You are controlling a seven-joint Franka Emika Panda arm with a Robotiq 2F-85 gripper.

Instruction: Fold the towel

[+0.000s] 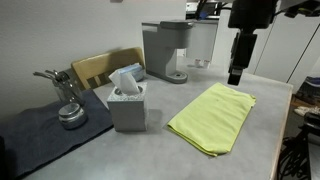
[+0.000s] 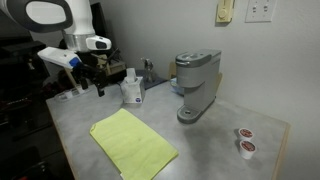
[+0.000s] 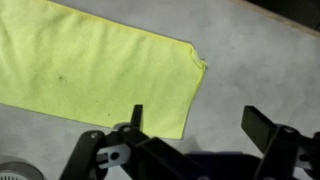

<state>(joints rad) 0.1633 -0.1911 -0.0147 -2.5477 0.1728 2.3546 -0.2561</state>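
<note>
The flat yellow cloth towel (image 3: 90, 75) lies on the grey table (image 3: 255, 55), at seven o'clock from the black gripper (image 3: 195, 118), whose jaws are spread and empty.

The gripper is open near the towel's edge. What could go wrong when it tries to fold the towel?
The towel lies flat on the table, so the open gripper may scrape the tabletop or push the cloth instead of pinching it. The tissue box stands close beside the towel; a wide folding sweep could knock it.
</note>
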